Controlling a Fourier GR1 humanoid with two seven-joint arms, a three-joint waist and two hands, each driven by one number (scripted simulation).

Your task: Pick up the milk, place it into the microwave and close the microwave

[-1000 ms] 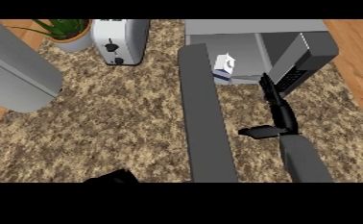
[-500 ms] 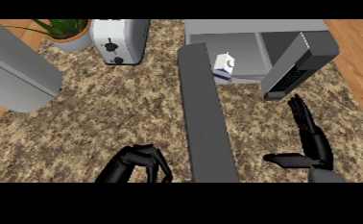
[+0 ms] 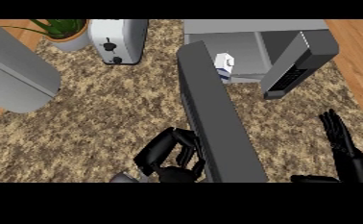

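The white and blue milk carton [image 3: 224,67] stands upright inside the open microwave [image 3: 248,35], at the left of its cavity. The microwave's long grey door [image 3: 216,117] swings out toward me across the counter. My left hand [image 3: 170,153] is at the bottom centre, fingers curled, right against the door's left face near its free end. My right hand [image 3: 342,146] is at the lower right edge, fingers straight and spread, thumb out to the left, holding nothing and well away from the carton.
A silver toaster [image 3: 117,40] and a potted plant [image 3: 65,31] stand at the back left. A large grey rounded object [image 3: 21,79] fills the left edge. A grey panel with black vents [image 3: 297,67] juts from the microwave's right side.
My right hand has drawn back from the microwave to the lower right edge. My left hand has come up from the lower edge to the door's left face.
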